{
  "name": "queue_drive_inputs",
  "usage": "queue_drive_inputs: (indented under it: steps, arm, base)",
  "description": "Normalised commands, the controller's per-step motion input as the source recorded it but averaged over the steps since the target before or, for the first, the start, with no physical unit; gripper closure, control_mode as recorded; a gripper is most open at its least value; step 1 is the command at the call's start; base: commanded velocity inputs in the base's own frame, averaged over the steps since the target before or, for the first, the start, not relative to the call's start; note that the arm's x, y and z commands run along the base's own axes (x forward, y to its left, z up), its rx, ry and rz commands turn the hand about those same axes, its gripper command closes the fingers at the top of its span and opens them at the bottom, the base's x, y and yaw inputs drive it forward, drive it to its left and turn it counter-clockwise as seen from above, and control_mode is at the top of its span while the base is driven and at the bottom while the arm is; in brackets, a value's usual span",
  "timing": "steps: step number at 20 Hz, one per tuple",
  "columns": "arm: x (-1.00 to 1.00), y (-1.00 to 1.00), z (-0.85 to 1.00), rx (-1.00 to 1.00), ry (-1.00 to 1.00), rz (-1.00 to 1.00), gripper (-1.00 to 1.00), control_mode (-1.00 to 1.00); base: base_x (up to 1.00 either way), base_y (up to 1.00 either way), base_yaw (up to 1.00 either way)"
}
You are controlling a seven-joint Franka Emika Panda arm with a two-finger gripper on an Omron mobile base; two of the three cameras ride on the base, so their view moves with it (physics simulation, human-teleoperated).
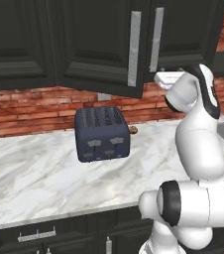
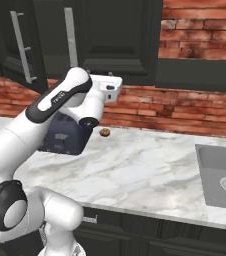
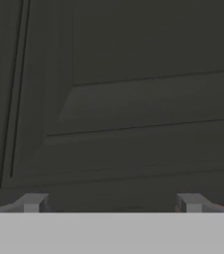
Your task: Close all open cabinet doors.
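Matte-black cabinet doors hang above the counter. The left door (image 1: 96,44), with a long silver handle (image 1: 134,49), stands swung out from the cabinet front; its lower edge juts forward over the toaster. It also appears as the angled left door (image 2: 5,45). The door to its right (image 1: 183,30), with its own handle (image 1: 156,39), looks flush or nearly so. My white hand (image 2: 107,86) is raised at the lower edge of that right door (image 2: 120,40). Close before my open gripper (image 3: 111,202), with nothing between the fingertips (image 3: 32,201), is the door's recessed panel (image 3: 148,99).
A dark blue toaster (image 1: 102,134) stands on the marble counter (image 1: 34,178) under the open door, a small brown item (image 2: 104,132) beside it. A sink (image 2: 220,175) lies at the right. Red brick wall (image 2: 185,105) behind; dark base drawers (image 1: 37,235) below.
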Motion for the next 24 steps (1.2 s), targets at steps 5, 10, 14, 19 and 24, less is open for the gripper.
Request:
queue_drive_inputs:
  steps: [5,10,14,19,24]
  arm:
    - [0.21,0.0,0.2,0.0,0.06,0.0,-1.0,-1.0]
    - [0.19,0.0,0.1,0.0,0.06,0.0,-1.0,-1.0]
    - [0.1,0.0,0.05,0.0,0.05,0.0,-1.0,-1.0]
    - [-0.27,0.0,0.09,0.0,0.02,-0.01,-1.0,-1.0]
    - [-0.72,-0.03,0.3,0.0,0.15,-0.01,-1.0,-1.0]
  base:
    - [0.0,0.0,0.0]
    - [0.0,0.0,0.0]
    - [0.0,0.0,0.0]
    - [0.0,0.0,0.0]
    - [0.0,0.0,0.0]
